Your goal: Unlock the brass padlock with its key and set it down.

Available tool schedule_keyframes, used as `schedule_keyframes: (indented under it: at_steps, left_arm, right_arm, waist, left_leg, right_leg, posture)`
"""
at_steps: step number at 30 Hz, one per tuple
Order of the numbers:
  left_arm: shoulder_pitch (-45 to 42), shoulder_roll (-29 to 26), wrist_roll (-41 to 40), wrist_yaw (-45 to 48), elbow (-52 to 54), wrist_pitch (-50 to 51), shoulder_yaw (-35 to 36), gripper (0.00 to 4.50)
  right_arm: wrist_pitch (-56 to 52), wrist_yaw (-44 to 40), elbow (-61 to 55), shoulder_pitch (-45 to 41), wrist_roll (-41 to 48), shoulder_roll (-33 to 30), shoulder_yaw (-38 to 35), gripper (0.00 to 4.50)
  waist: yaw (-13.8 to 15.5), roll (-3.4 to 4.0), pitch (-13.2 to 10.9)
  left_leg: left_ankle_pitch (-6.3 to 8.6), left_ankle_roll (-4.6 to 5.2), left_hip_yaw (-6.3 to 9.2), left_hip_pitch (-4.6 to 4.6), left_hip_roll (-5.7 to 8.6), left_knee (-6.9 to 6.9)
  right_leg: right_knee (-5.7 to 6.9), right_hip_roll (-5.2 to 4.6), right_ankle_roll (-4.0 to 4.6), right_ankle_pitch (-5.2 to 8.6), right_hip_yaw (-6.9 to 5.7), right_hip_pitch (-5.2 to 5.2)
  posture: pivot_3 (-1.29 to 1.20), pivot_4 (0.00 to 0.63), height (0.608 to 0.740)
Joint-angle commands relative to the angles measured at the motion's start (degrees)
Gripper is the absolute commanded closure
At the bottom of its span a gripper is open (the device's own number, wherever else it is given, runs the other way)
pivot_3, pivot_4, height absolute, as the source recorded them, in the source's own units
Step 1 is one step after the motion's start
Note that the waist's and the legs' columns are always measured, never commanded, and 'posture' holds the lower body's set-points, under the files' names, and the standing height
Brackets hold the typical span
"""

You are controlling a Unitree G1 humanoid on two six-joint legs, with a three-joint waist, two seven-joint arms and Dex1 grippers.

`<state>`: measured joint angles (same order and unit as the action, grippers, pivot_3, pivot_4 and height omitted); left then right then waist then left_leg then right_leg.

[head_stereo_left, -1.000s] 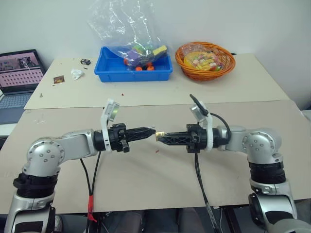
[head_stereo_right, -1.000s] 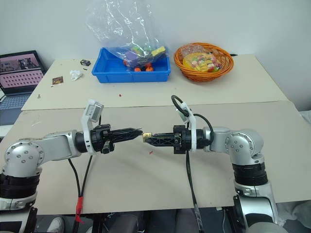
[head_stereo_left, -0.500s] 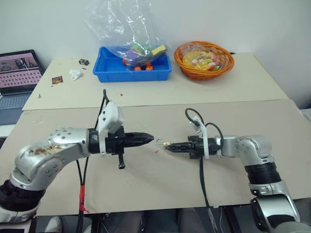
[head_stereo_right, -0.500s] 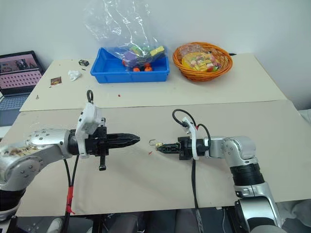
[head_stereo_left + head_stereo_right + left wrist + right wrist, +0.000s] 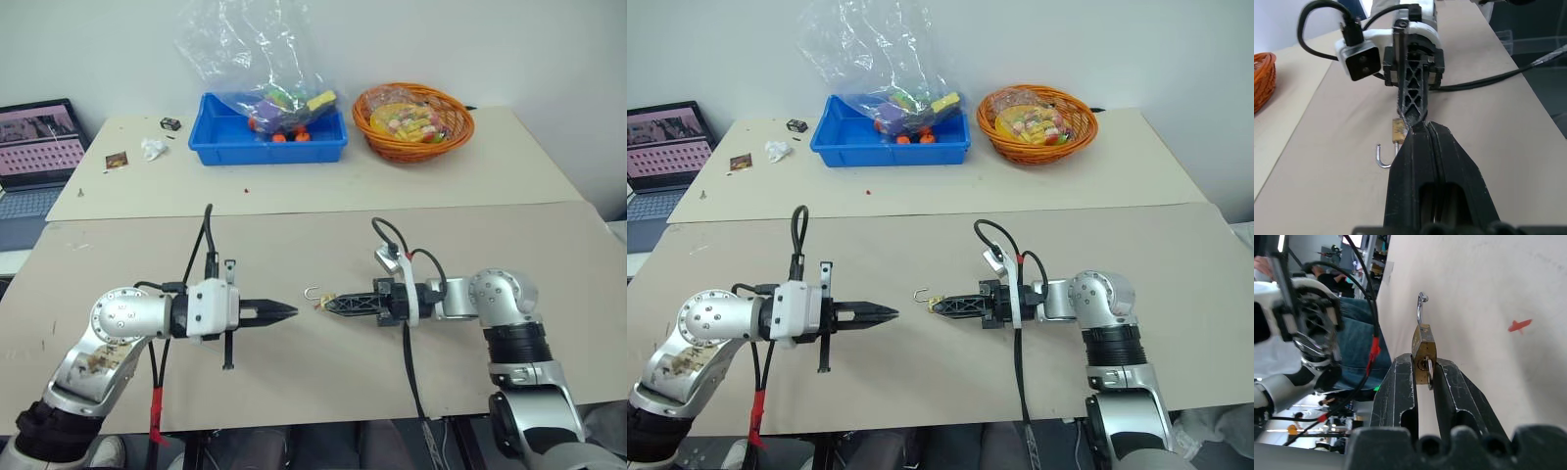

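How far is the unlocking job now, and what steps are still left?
Looks done: the brass padlock has its shackle swung open. In hand: the right gripper holds it above the table, the key apparently in its keyhole. The left gripper is shut, apart. Left: set it down.

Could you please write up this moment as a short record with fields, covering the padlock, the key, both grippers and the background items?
brass padlock: held off the table in the right gripper; body clamped between its fingers
shackle: swung open, its hook free on the side toward the left gripper
key: a silvery piece sits in the lock body between the fingers
left gripper: shut, apart from the padlock, pointing at it
table: tan surface
background: blue bin, orange basket, laptop
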<state>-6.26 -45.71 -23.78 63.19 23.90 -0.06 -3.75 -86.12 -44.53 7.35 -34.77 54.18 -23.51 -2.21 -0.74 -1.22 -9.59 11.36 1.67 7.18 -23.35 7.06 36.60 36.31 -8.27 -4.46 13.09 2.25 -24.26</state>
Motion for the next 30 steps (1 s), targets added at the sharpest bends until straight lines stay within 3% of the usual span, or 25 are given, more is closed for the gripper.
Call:
schedule_keyframes:
  at_steps: [1, 16, 22, 30]
  left_arm:
    - [0.5, 0.7, 1.2, -0.3, 0.6, -2.0, 0.8, 4.45]
    - [0.4, 2.2, 0.4, -2.1, 5.1, 0.9, 0.7, 4.45]
    - [0.0, 2.5, 0.5, -2.2, 5.0, 1.0, 0.9, 4.45]
    - [0.4, 3.1, 0.6, -1.9, 4.7, 0.4, 1.0, 4.50]
  right_arm:
    - [-0.8, -0.1, -0.2, -1.2, 0.9, 0.3, -1.9, 4.10]
    - [1.1, 4.5, 6.4, -2.0, -7.7, 0.8, 0.9, 4.10]
    - [2.4, 6.4, 8.6, -1.8, -11.4, 0.9, 2.2, 4.10]
    - [4.3, 5.8, 8.6, -1.6, -13.2, -0.4, 2.2, 1.39]
  waist:
    - [0.0, 0.00, 0.0]
    - [-0.2, -0.01, 0.0]
    - [-0.2, -0.13, 0.1]
    - [0.0, -0.18, 0.2]
  left_leg:
    - [0.00, 0.00, 0.00, 0.00, 0.00, 0.00]
    - [-0.01, 0.00, -0.01, 0.05, 0.00, 0.01]
    - [-0.01, -0.01, -0.01, 0.47, -0.13, 0.01]
    - [-0.01, -0.03, -0.01, 0.55, -0.27, 0.01]
  right_leg:
    - [0.00, 0.00, -0.01, -0.01, 0.00, 0.00]
    - [0.01, 0.04, -0.02, -0.03, 0.00, 0.04]
    - [-0.08, 0.18, 0.02, -0.09, 0.00, 0.24]
    - [-0.21, 0.34, 0.02, -0.16, 0.02, 0.37]
  posture:
    - [0.00, 0.150, 0.740]
    - [0.00, 0.150, 0.740]
    - [0.00, 0.150, 0.740]
    - [0.00, 0.150, 0.740]
